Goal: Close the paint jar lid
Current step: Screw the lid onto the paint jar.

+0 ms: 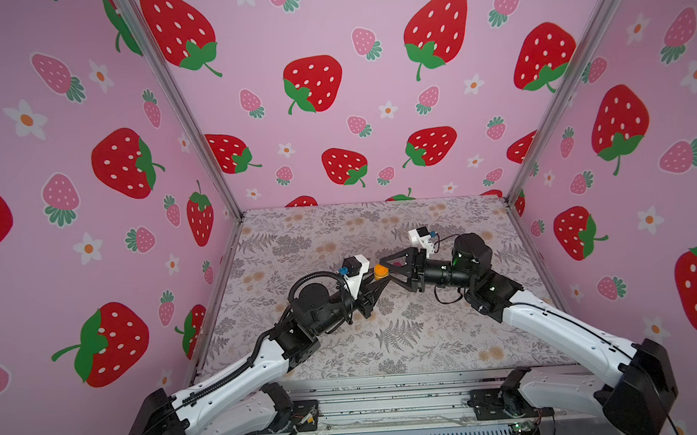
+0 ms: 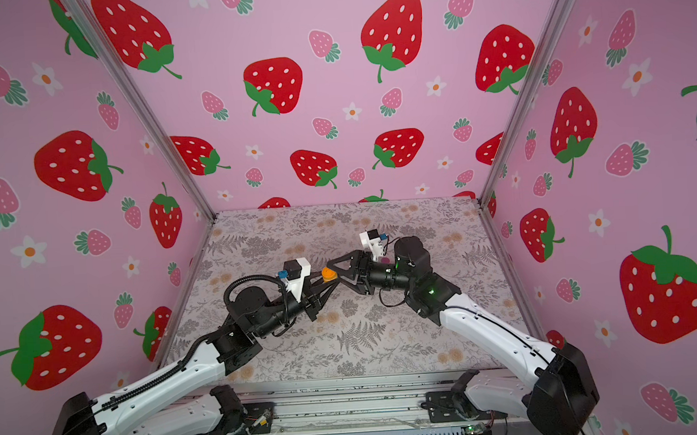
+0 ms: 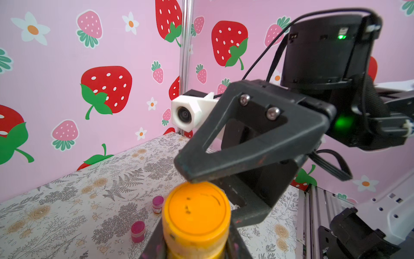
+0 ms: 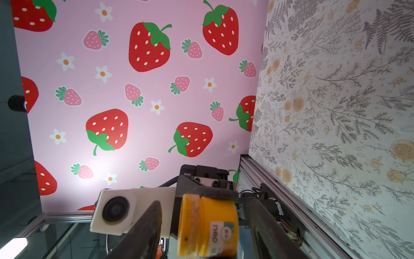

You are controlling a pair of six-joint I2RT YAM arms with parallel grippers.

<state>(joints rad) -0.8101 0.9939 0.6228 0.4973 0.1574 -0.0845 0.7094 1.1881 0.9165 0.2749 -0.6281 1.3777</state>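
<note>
The paint jar (image 3: 197, 226) is held clear of the counter (image 1: 406, 334), mid-scene between the 2 arms. The left tool (image 2: 326, 280) reaches in from the near left and is clamped round the jar's body. The jar's long axis stands roughly upright, with the orange lid (image 3: 196, 208) on top; whether the lid is fully seated I cannot tell. The right tool (image 1: 387, 269) comes in level from the right, rolled on its side, so its jaws part up and down along that axis. 1 finger (image 3: 224, 161) sits just over the lid's far rim, and the other finger (image 4: 268, 224) is below the base with a gap. Its jaws are moderately apart and grip nothing. A squeeze would likely press the lid down.
</note>
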